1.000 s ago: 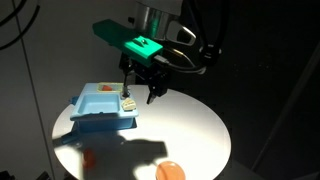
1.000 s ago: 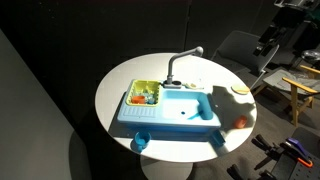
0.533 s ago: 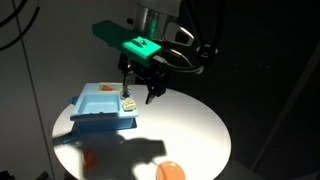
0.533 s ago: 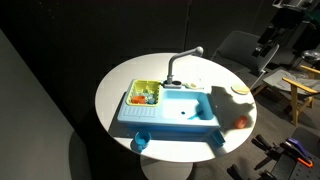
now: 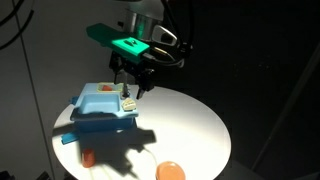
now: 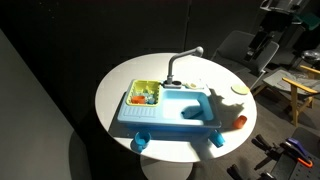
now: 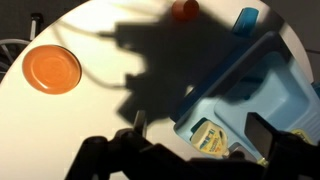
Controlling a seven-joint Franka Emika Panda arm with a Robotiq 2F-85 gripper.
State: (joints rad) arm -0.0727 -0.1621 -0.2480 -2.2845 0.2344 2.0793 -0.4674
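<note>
**Toy sink and a wide, empty claw**

Toy sink [image 5: 100, 108] lies flat on the round white table [image 5: 190, 120], basin up, so its compartments stand open from above. It sits toward the table's nine o'clock side in an exterior view; the gripper [image 5: 135, 95] hangs well above the sink and off to its side, jaws spread wide with nothing between them. In the wrist view the sink fills the four o'clock corner; farther out lie an orange plate [image 7: 53, 68] at ten o'clock, a small red piece [image 7: 183, 10] at twelve and a blue cup [image 7: 247, 18] at one, all well apart from the claw.
</note>
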